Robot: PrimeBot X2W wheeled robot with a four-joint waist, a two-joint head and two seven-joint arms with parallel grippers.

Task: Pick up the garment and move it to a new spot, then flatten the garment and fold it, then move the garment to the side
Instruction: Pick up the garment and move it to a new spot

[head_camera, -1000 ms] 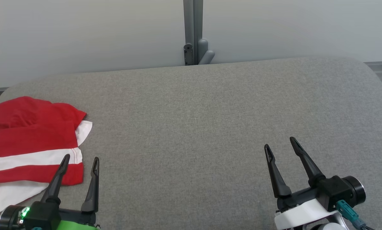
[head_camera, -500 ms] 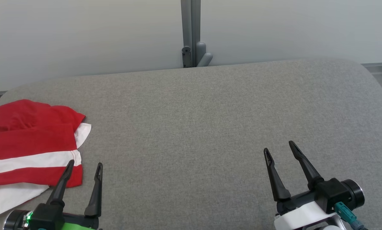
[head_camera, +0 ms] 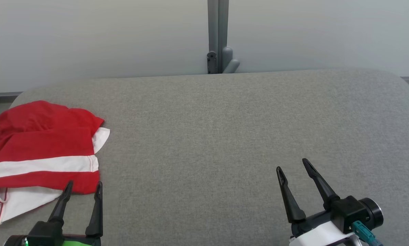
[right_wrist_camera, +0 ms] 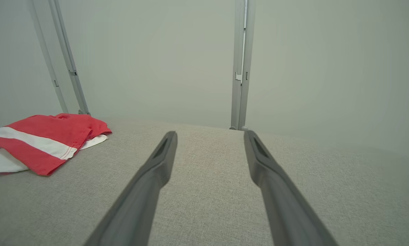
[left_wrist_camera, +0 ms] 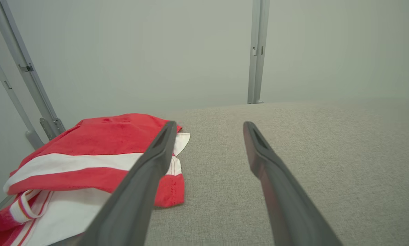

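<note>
The garment [head_camera: 40,150] is red with white stripes and lies bunched at the left end of the grey padded surface [head_camera: 225,136]. It shows as well in the left wrist view [left_wrist_camera: 88,160] and in the right wrist view [right_wrist_camera: 43,140]. My left gripper [head_camera: 83,186] is open at the lower left, its tips just in front of the garment's near right corner, nothing between them. In the left wrist view the left gripper [left_wrist_camera: 209,125] frames bare fabric beside the garment. My right gripper [head_camera: 292,164] stands open at the lower right, far from the garment, and the right gripper [right_wrist_camera: 210,135] holds nothing.
A pale wall [head_camera: 88,41] with a grey vertical post [head_camera: 218,34] rises behind the surface's far edge. The surface's rounded corners lie at the far left and far right. Bare grey padding stretches between the two grippers.
The head camera has shifted, sliding the whole picture rightward and down. Both grippers sit a little lower in the frame, still open. The garment lies as before.
</note>
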